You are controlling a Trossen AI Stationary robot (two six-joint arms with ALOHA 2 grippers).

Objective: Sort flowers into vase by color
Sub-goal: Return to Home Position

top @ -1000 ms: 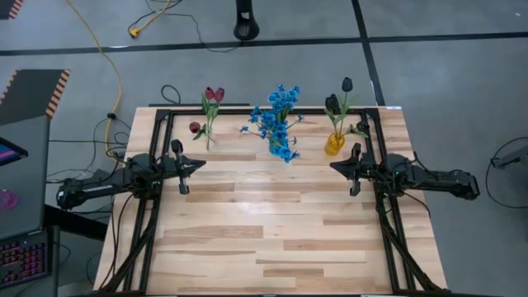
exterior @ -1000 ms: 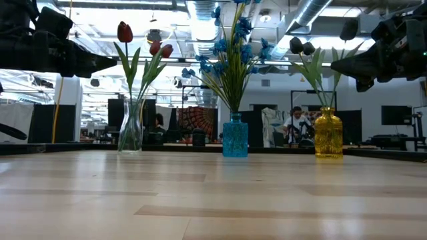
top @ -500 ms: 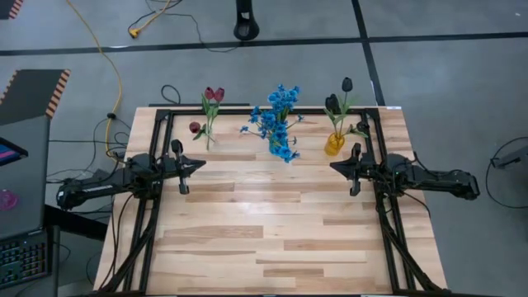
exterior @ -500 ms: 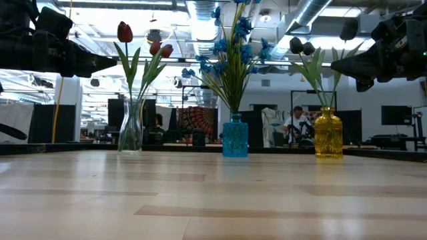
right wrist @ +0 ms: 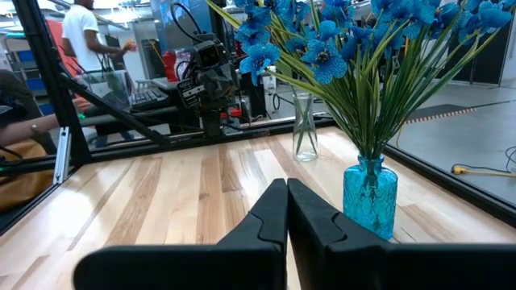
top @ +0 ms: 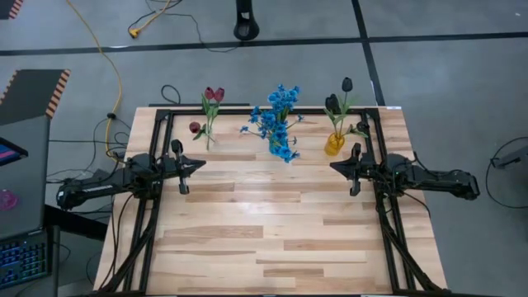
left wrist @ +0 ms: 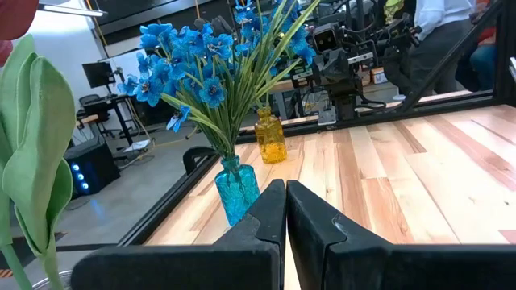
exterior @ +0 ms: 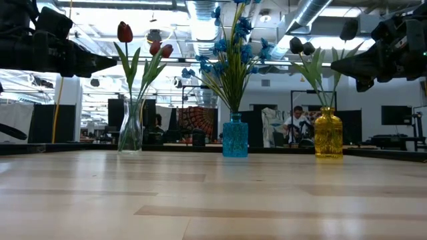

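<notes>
Flowers (top: 279,115) stand in vases (exterior: 235,137); left claw (top: 201,166), right claw (top: 332,166) clenched, empty, level, facing inward.

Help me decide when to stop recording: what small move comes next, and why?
Probably just park: red tulips fill the clear vase, blue flowers the blue vase, dark tulips the yellow vase; left gripper and right gripper are shut, empty.

High view looks straight down on the table (top: 272,231); low view looks level across it; both wrist views face inward, sharing the blue vase (left wrist: 236,189)
</notes>
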